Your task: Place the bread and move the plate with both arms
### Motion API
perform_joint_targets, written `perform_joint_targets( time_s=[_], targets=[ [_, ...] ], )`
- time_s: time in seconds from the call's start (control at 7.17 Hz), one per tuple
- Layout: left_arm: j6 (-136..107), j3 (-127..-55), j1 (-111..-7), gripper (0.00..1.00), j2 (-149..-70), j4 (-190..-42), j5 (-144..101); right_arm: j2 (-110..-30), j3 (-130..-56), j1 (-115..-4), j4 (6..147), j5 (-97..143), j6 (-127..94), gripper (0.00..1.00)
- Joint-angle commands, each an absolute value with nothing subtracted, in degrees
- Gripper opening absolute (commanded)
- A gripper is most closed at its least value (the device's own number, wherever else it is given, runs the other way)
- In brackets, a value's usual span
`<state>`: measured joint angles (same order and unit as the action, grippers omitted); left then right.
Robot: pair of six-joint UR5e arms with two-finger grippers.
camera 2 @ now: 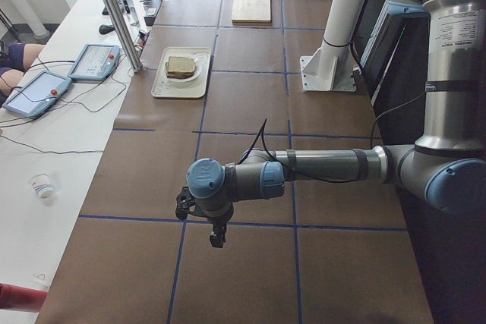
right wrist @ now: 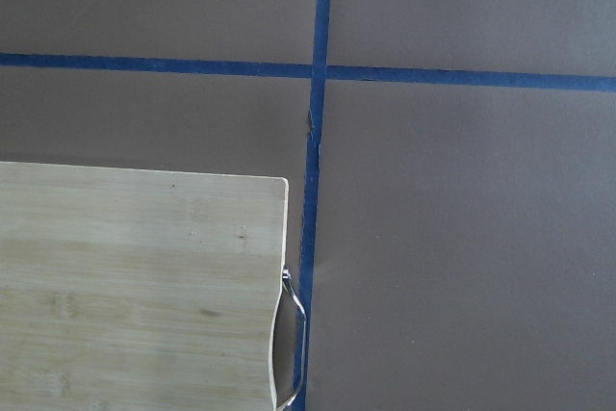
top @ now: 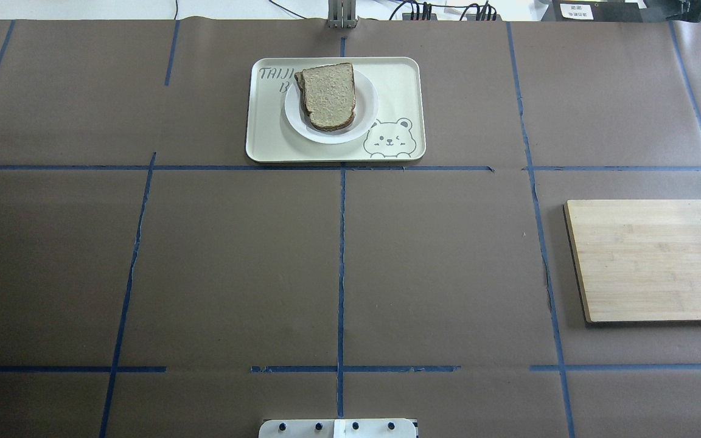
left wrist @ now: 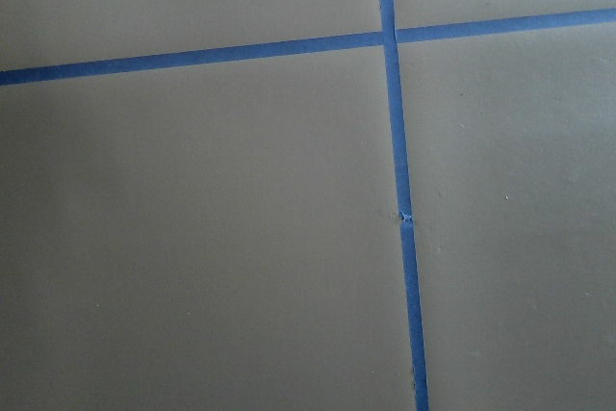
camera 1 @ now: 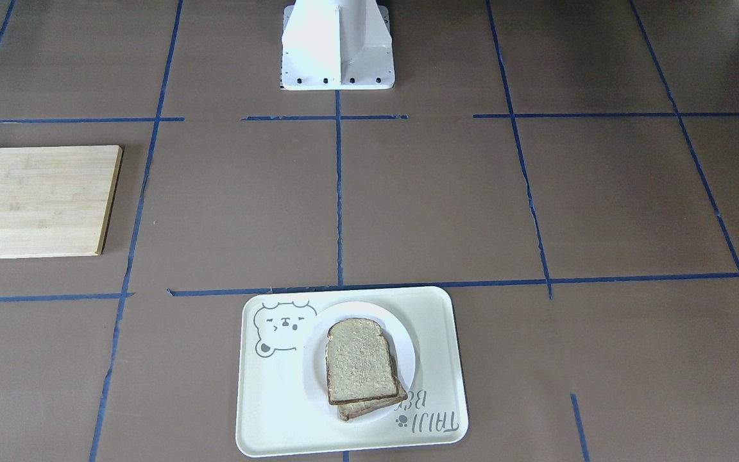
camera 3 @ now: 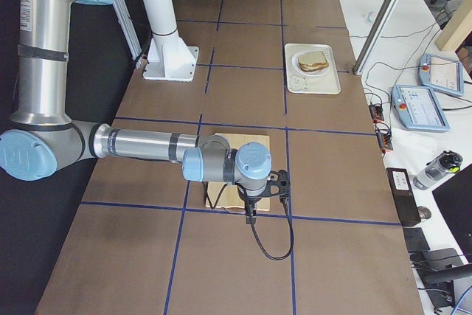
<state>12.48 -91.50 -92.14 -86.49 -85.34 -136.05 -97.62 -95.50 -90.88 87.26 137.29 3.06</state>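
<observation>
Since the bread [camera 1: 360, 358] lies on another slice [camera 1: 373, 406], a grab may drag both; left pincer [camera 2: 218, 237], right pincer [camera 3: 251, 217]: both open.

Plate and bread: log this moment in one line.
bread: on plate, atop second slice | plate: on tray | left gripper: away, open | right gripper: by cutting board corner, open

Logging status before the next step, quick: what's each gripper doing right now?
Left gripper: open; it shows only in a side view.
Right gripper: open too.
</observation>
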Motion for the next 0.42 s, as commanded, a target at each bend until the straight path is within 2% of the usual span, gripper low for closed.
perform_joint_targets(
  time_s=[0.0,0.28],
  targets=[
    [12.5,-91.5,-92.1,1.00,-86.5,-85.3,-136.1,-97.5,-95.4,-90.9,87.2,137.3,3.1,1.00],
    [12.5,-91.5,-92.1,1.00,-86.5,-85.3,-136.1,-97.3,-95.5,-90.9,87.0,137.3,3.1,1.00]
  ],
)
